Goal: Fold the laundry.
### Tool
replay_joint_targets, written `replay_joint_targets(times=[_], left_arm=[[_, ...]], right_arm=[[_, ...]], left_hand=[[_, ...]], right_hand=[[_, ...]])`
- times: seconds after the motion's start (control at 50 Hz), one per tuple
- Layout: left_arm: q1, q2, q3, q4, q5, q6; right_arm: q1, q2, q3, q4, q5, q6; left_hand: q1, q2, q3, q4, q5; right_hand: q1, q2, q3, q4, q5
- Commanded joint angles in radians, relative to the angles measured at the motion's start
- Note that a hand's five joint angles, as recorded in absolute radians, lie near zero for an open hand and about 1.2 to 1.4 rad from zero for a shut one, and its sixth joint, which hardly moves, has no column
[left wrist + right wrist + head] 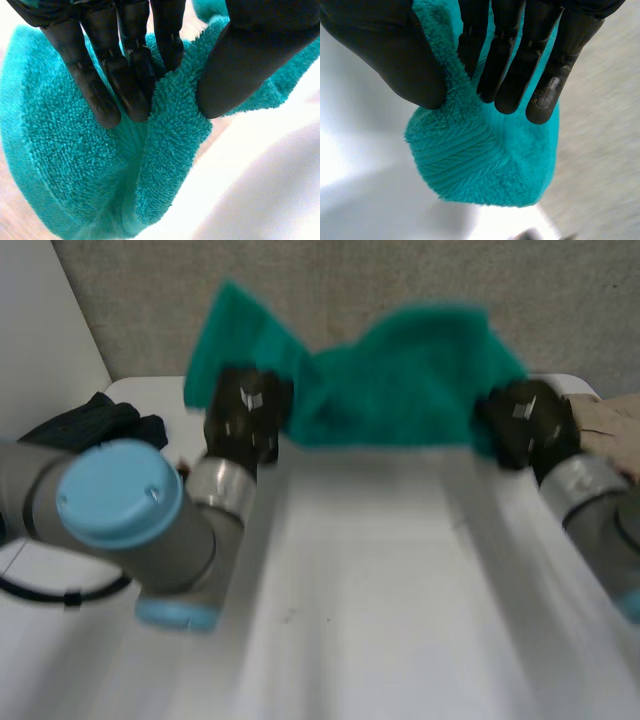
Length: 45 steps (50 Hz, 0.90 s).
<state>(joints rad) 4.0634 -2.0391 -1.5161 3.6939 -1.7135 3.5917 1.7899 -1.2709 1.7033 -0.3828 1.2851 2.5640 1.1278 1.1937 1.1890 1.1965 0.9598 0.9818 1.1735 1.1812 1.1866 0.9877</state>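
The left hand [243, 418] is pinching a green towel [400, 380]. Its fingers [107, 85] are almost straight and lie close together on one side of a fold of the towel. Its thumb [245, 65] presses on the other side. The fold is squeezed between them, and the fluffy cloth bulges out past the fingertips.

The right hand [520, 422] is pinching the towel too. Its fingers [520, 65] are straight and sit on one side of a corner. Its thumb [390, 50] pushes on the other side. The corner sticks out past the fingertips, and stripes run across it.

The towel stretches from one hand to the other over the far part of the white table [400, 590]. The left hand has it near one end, and a flap stands up beside that hand. The right hand has the other end. The middle is bunched and dips a little.

A black cloth [95, 420] lies on the table to the left of the left arm [120, 505]. A tan cloth [610, 420] lies just beside the right hand.
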Motion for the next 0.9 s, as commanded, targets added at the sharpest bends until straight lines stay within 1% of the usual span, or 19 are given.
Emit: replay_joint_targets(times=[0.02, 0.08, 0.16, 0.22, 0.24, 0.28, 0.3, 0.36, 0.38, 0.44, 0.5, 0.56, 0.6, 0.64, 0.66, 0.68, 0.72, 0.8, 0.9], left_arm=[[-0.055, 0.028, -0.208, -0.117, 0.000, -0.008], [-0.072, 0.045, -0.256, -0.178, 0.000, -0.010], [-0.080, 0.088, -0.292, -0.276, 0.000, -0.013], [-0.080, 0.137, -0.296, -0.350, 0.000, -0.030], [-0.080, 0.154, -0.294, -0.367, 0.000, -0.037], [-0.075, 0.195, -0.286, -0.394, 0.003, -0.053], [-0.069, 0.223, -0.279, -0.403, 0.008, -0.059], [-0.055, 0.253, -0.263, -0.404, 0.008, -0.053], [-0.037, 0.266, -0.245, -0.399, 0.011, -0.050], [-0.003, 0.266, -0.210, -0.397, 0.018, -0.048], [0.049, 0.252, -0.147, -0.397, 0.064, -0.048], [0.084, 0.177, -0.075, -0.397, 0.139, -0.045], [0.109, 0.095, -0.002, -0.404, 0.198, -0.039], [0.130, 0.044, 0.052, -0.414, 0.225, -0.030], [0.140, 0.019, 0.075, -0.420, 0.235, -0.025], [0.158, -0.030, 0.124, -0.436, 0.251, -0.012], [0.173, -0.075, 0.164, -0.462, 0.262, 0.013], [0.215, -0.167, 0.264, -0.571, 0.270, 0.114], [0.224, -0.234, 0.304, -0.621, 0.290, 0.176]], right_arm=[[-0.012, 0.007, 0.153, 0.315, -0.038, -0.244], [-0.015, 0.005, 0.165, 0.454, -0.047, -0.309], [-0.046, -0.019, 0.153, 0.551, -0.052, -0.331], [-0.067, -0.063, 0.142, 0.578, -0.052, -0.328], [-0.072, -0.094, 0.136, 0.581, -0.052, -0.324], [-0.072, -0.123, 0.125, 0.579, -0.053, -0.323], [-0.072, -0.130, 0.121, 0.578, -0.056, -0.321], [-0.072, -0.142, 0.086, 0.576, -0.076, -0.305], [-0.072, -0.143, 0.075, 0.575, -0.081, -0.297], [-0.070, -0.142, 0.026, 0.571, -0.090, -0.248], [-0.072, -0.140, -0.033, 0.571, -0.093, -0.194], [-0.070, -0.127, -0.086, 0.573, -0.092, -0.162], [-0.070, -0.072, -0.132, 0.571, -0.092, -0.142], [-0.067, 0.016, -0.198, 0.575, -0.086, -0.134], [-0.067, 0.016, -0.198, 0.575, -0.086, -0.134], [-0.063, 0.080, -0.258, 0.588, -0.076, -0.133], [-0.057, 0.132, -0.307, 0.601, -0.069, -0.139], [-0.053, 0.211, -0.379, 0.627, -0.055, -0.145], [-0.055, 0.283, -0.421, 0.630, -0.059, -0.148]], left_hand=[[0.043, -0.023, -0.018, -0.026, 0.037], [-0.054, -0.120, -0.115, -0.123, -0.060], [-0.209, -0.275, -0.271, -0.278, -0.216], [-0.309, -0.375, -0.371, -0.378, -0.316], [-0.347, -0.413, -0.409, -0.416, -0.354], [-0.473, -0.539, -0.535, -0.542, -0.480], [-0.590, -0.656, -0.651, -0.659, -0.597], [-0.779, -0.845, -0.840, -0.847, -0.785], [-0.834, -0.900, -0.896, -0.903, -0.841], [-0.855, -0.921, -0.917, -0.924, -0.862], [-0.870, -0.936, -0.931, -0.939, -0.877], [-0.870, -0.936, -0.931, -0.939, -0.877], [-0.867, -0.933, -0.929, -0.936, -0.874], [-0.867, -0.933, -0.929, -0.936, -0.874], [-0.861, -0.927, -0.923, -0.930, -0.868], [-0.853, -0.919, -0.914, -0.921, -0.859], [-0.853, -0.919, -0.914, -0.921, -0.859], [-0.853, -0.919, -0.914, -0.921, -0.859], [-0.850, -0.916, -0.911, -0.918, -0.856]], right_hand=[[0.414, 0.223, 0.215, 0.210, 0.234], [0.414, 0.223, 0.215, 0.210, 0.234], [0.395, 0.203, 0.196, 0.190, 0.215], [0.015, -0.177, -0.185, -0.190, -0.166], [-0.274, -0.466, -0.474, -0.479, -0.455], [-0.569, -0.761, -0.769, -0.774, -0.750], [-0.635, -0.827, -0.834, -0.840, -0.815], [-0.735, -0.927, -0.934, -0.940, -0.915], [-0.735, -0.927, -0.935, -0.940, -0.916], [-0.721, -0.912, -0.920, -0.926, -0.901], [-0.691, -0.883, -0.891, -0.896, -0.872], [-0.683, -0.874, -0.882, -0.887, -0.863], [-0.685, -0.877, -0.885, -0.890, -0.866], [-0.697, -0.889, -0.896, -0.902, -0.877], [-0.697, -0.889, -0.897, -0.902, -0.878], [-0.709, -0.901, -0.908, -0.914, -0.889], [-0.726, -0.918, -0.926, -0.931, -0.907], [-0.735, -0.927, -0.935, -0.940, -0.916], [-0.727, -0.918, -0.926, -0.931, -0.907]])
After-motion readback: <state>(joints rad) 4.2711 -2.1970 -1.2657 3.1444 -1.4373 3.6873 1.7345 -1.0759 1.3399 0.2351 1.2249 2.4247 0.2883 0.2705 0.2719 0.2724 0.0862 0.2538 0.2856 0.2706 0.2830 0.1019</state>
